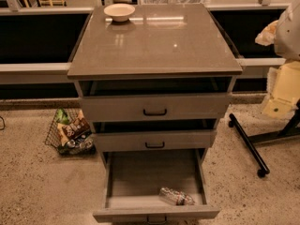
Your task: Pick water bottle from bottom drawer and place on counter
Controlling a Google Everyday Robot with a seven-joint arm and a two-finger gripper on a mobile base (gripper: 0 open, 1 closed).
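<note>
The water bottle point(176, 197) lies on its side in the open bottom drawer point(140, 177), near the front right corner against the low front panel. It is clear and ribbed with a dark label band. The bottom drawer is pulled far out; its flat grey floor holds nothing else. The counter point(159, 46) is the glossy grey-brown slab on top of the cabinet. My open gripper shows at the right edge of this view, and nothing is touching the bottle.
A cream bowl point(119, 11) sits at the counter's back left. The two upper drawers point(154, 108) stand slightly open. A wire basket of snack packets point(70, 134) is on the floor at left. A black wheeled stand point(248, 146) stands at right.
</note>
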